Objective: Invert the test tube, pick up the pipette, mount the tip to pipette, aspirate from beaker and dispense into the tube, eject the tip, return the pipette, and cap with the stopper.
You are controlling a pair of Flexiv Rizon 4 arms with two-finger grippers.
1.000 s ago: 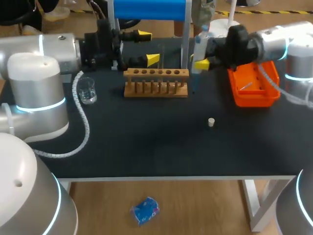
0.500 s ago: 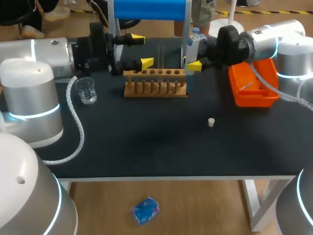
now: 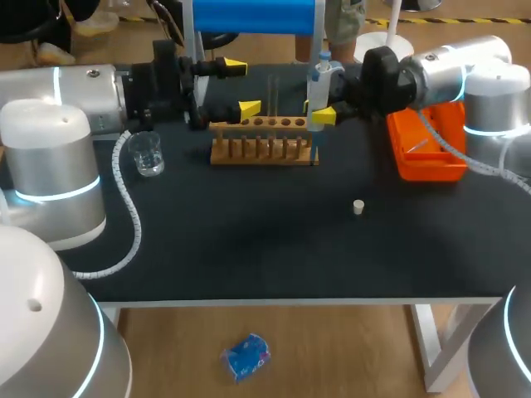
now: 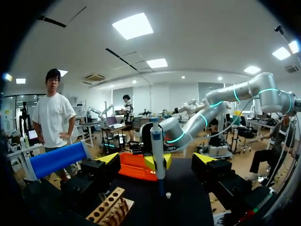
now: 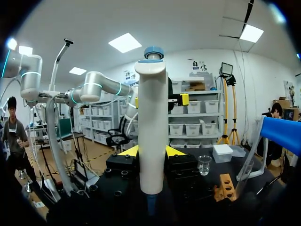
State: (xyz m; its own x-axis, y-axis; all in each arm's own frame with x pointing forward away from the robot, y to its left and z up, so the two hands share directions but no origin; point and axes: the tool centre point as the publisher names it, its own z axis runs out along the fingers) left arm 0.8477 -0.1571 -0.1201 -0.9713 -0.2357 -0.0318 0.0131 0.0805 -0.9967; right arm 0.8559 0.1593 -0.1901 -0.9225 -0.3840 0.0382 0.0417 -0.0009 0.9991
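- Your right gripper [image 3: 317, 109] is pinching the white pipette with the blue cap [image 3: 316, 76], yellow tips pressed on either side of its body. The pipette hangs upright, with its long axis straight up and down and its thin end pointing at the black worktop [image 3: 249, 249].
- The bit that matters is that the clear glass test tube [image 3: 274, 93] stands upright in the wooden test-tube rack [image 3: 264, 141]. It's to the left of the pipette, near it but not under it. From the head view the pipette's lower end looks to be by the rack's right end.
- The small clear glass beaker [image 3: 149, 154] is much further left, past the rack and close to your left arm. Whichever one you're after, I'd guess the move is a slide to the left with the pipette kept vertical.
- There's a dark blue piece on the pipette's low end in the wrist views. It looks like a tip, but I can't tell if there's liquid in it.
- Your left gripper [image 3: 241, 85] is spread wide and holding nothing, just beside the tube, so it's the nearer one to the tube.
- The right arm comes in roughly level, over the orange plastic tray [image 3: 431, 157].
- The small white stopper [image 3: 358, 206] lies loose on the worktop, well apart from the rack, so the tube isn't capped yet.
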